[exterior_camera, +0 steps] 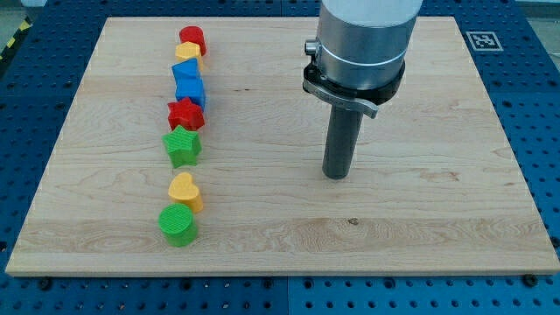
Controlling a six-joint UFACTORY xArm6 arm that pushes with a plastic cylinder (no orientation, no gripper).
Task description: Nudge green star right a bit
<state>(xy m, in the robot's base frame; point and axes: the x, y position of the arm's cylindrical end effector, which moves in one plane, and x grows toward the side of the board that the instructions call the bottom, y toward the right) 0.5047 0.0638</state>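
The green star (182,146) lies on the wooden board (420,210) in the left part of the view, in a column of blocks. A red star (185,114) touches it just above. A yellow heart (185,191) lies below it, with a small gap. My tip (337,175) is far to the right of the green star, near the board's middle, touching no block. The dark rod hangs from the grey arm body (363,39) at the view's top.
The column also holds a red cylinder (192,39), a yellow block (187,55), two blue blocks (188,83) and a green cylinder (178,226) at its bottom end. A fiducial marker (480,39) sits off the board's top right corner.
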